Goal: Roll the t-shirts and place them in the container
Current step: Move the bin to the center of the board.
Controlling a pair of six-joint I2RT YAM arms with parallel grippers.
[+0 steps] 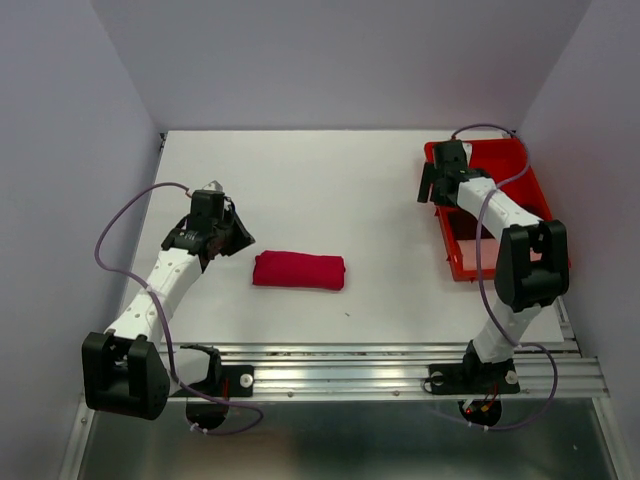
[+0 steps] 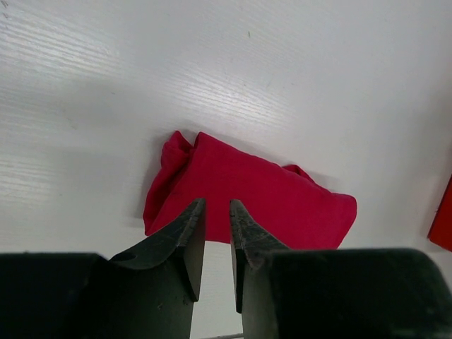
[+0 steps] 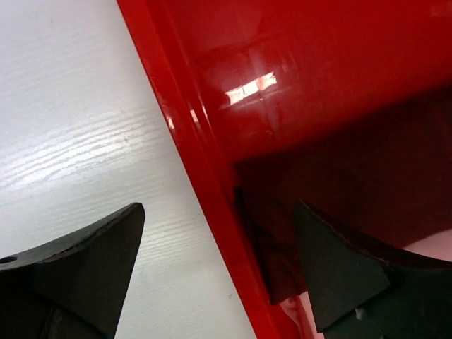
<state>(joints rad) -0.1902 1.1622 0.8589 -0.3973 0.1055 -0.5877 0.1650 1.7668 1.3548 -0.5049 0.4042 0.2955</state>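
A bright crimson t-shirt lies rolled into a short bundle on the white table, a little left of centre. In the left wrist view this t-shirt sits just beyond my left gripper, whose jaws stand a narrow gap apart with nothing between them. From above, the left gripper hovers just left of the roll. My right gripper is wide open, straddling the left wall of the red tray. Inside that wall show a dark maroon t-shirt and a pale pink one.
The red plastic tray stands at the back right, with pale cloth showing in it. Purple-grey walls close in the table on three sides. A metal rail runs along the near edge by the arm bases.
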